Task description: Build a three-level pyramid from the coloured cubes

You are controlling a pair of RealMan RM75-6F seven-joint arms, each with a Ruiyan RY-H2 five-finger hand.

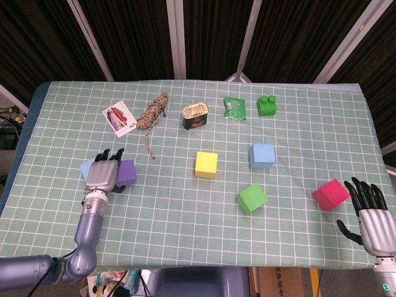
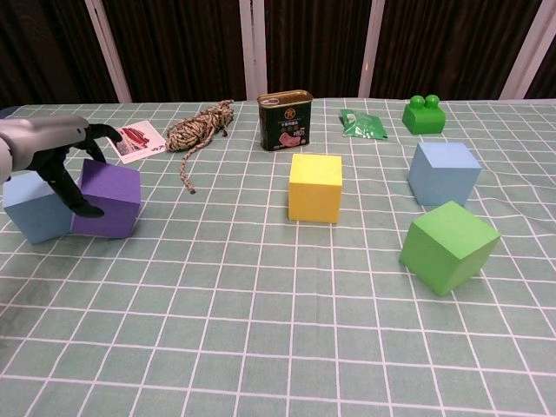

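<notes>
My left hand (image 1: pixel 103 173) hovers over the gap between a purple cube (image 1: pixel 127 171) and a pale blue cube (image 1: pixel 86 167) at the table's left. In the chest view the left hand (image 2: pixel 45 146) has its thumb down at the near face of the purple cube (image 2: pixel 109 198), beside the pale blue cube (image 2: pixel 33 207); its fingers stretch out above. A yellow cube (image 1: pixel 206 164), a second blue cube (image 1: pixel 262 155) and a tilted green cube (image 1: pixel 252 198) sit mid-table. A pink cube (image 1: pixel 329 193) lies just left of my right hand (image 1: pixel 370 213), whose fingers are spread and hold nothing.
Along the far side lie a picture card (image 1: pixel 119 117), a coil of rope (image 1: pixel 153 113), an upright tin can (image 1: pixel 195 115), a green packet (image 1: pixel 235 107) and a green toy brick (image 1: pixel 266 106). The checked cloth ends at the front edge near both forearms.
</notes>
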